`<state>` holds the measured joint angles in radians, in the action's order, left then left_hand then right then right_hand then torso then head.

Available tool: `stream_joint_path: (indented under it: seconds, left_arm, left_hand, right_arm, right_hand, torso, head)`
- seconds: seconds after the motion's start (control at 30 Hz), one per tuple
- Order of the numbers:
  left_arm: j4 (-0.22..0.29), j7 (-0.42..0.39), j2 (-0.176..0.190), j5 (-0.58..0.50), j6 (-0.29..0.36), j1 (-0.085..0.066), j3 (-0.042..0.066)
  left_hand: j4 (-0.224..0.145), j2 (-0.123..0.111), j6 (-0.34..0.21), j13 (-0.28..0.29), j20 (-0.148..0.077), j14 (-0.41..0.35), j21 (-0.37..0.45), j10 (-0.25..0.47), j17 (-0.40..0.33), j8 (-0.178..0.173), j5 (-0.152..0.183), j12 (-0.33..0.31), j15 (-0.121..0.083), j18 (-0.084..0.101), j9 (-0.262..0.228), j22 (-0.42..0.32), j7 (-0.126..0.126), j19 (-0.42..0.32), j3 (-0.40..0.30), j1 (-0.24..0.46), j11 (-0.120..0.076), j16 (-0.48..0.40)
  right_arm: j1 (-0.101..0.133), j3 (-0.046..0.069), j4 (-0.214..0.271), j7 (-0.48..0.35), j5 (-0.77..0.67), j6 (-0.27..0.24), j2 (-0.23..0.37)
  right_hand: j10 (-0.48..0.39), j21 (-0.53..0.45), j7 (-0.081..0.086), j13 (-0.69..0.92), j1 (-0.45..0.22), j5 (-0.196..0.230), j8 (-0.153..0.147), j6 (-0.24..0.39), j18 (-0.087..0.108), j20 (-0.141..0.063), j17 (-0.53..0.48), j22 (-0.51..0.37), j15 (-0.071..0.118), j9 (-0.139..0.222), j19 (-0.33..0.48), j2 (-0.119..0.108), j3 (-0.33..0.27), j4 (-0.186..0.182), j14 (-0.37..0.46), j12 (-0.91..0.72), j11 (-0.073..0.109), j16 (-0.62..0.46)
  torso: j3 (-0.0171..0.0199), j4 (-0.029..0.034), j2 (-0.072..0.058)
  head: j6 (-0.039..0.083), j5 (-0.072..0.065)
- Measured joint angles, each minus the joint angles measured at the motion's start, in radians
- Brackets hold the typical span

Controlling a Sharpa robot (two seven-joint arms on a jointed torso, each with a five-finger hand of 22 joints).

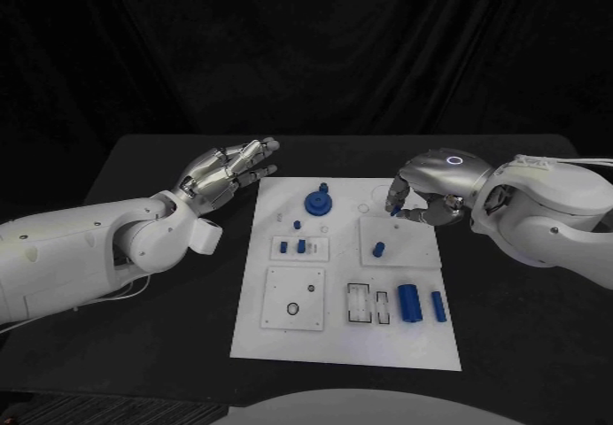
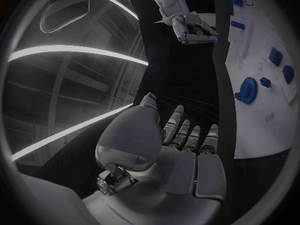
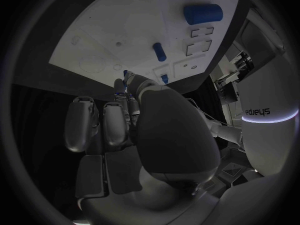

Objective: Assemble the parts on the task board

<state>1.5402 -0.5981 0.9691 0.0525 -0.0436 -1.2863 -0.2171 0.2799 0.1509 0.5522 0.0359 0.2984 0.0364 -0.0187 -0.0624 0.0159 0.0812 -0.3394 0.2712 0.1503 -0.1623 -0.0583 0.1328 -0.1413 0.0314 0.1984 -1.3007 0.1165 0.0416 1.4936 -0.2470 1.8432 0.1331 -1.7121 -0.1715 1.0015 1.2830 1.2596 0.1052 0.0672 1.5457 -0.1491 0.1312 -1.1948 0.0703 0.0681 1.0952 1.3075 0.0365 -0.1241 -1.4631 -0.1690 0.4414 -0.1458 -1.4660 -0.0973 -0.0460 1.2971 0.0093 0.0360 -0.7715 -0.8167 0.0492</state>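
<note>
Small blue part (image 1: pixel 399 209) pinched in right robot hand (image 1: pixel 415 202) over task board (image 1: pixel 345 341) far right corner. Blue gear (image 1: pixel 318 204) seated just left of it. Left robot hand (image 1: pixel 230 173) released, fingers spread, held off board's left edge above tabletop (image 1: pixel 166 345).

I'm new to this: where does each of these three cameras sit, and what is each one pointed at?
Head view: on the robot's head, looking down at the task board; left hand and right hand show, with both arms.
Left wrist view: behind the left hand, facing along the board's edge toward the blue gear.
Right wrist view: behind the right hand, facing the board.
All three share the board.
</note>
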Motion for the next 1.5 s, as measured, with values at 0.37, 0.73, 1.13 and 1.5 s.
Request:
stream_joint_path:
  seconds: [0.37,0.73,1.13,1.5]
  left_arm:
    - [0.000,-0.004,-0.008,0.000,0.003,0.010,0.000]
    - [-0.001,-0.028,-0.020,0.000,0.024,0.013,0.000]
    - [-0.006,-0.054,-0.031,0.006,0.083,0.023,0.000]
    - [-0.006,-0.067,-0.031,0.027,0.137,0.029,0.000]
  left_hand:
    - [0.009,0.006,-0.014,-0.002,-0.003,-0.021,0.000,0.031,-0.005,0.000,-0.001,-0.025,-0.028,0.000,0.000,-0.029,0.014,-0.003,0.022,-0.017,-0.016,-0.011]
    - [0.010,0.015,-0.306,-0.011,-0.061,-0.036,0.004,0.059,-0.014,-0.053,0.017,-0.094,-0.085,0.000,0.030,-0.067,0.097,-0.019,0.060,-0.007,-0.099,-0.038]
    - [0.014,-0.040,-0.495,-0.026,-0.199,-0.038,0.015,0.067,-0.015,-0.065,0.220,-0.221,-0.181,0.000,0.047,-0.131,0.211,-0.030,0.060,0.159,-0.222,-0.038]
    - [0.016,-0.151,-0.549,-0.034,-0.328,-0.038,0.015,0.064,-0.015,-0.077,0.289,-0.265,-0.181,-0.009,0.057,-0.132,0.232,-0.031,-0.040,0.294,-0.233,-0.038]
  right_arm:
    - [-0.002,0.000,0.097,0.000,0.017,0.035,-0.102]
    - [-0.066,-0.001,0.067,-0.004,0.022,0.048,-0.236]
    - [-0.128,0.000,0.002,-0.005,0.005,0.057,-0.291]
    - [-0.142,0.000,-0.011,-0.006,-0.018,0.064,-0.301]
  right_hand:
    - [0.006,-0.013,0.000,0.000,-0.003,0.002,-0.004,-0.007,0.000,0.000,-0.011,0.000,0.000,-0.001,0.000,0.002,0.000,0.000,0.000,0.004,-0.002,-0.008]
    - [0.006,-0.014,0.000,-0.001,-0.003,-0.006,-0.006,-0.007,0.000,0.000,-0.005,0.000,0.000,0.000,0.000,0.002,0.005,0.005,0.000,0.007,-0.002,-0.008]
    - [0.009,-0.017,0.000,-0.004,-0.003,-0.006,-0.006,-0.007,0.000,0.000,-0.004,0.000,0.000,0.000,0.000,0.002,0.002,0.008,0.000,0.011,0.001,-0.008]
    - [0.009,-0.017,0.000,-0.003,-0.003,-0.010,-0.008,-0.007,0.000,0.000,-0.004,0.001,0.000,0.001,0.000,0.002,0.002,0.008,0.000,0.014,0.002,-0.008]
  torso:
    - [0.0023,0.0008,0.001]
    - [0.0020,0.0070,0.002]
    - [0.0010,0.0054,0.002]
    - [0.0019,0.0053,0.001]
  head:
    - [-0.041,0.036]
    - [-0.056,0.055]
    - [-0.056,0.071]
    - [-0.056,0.073]
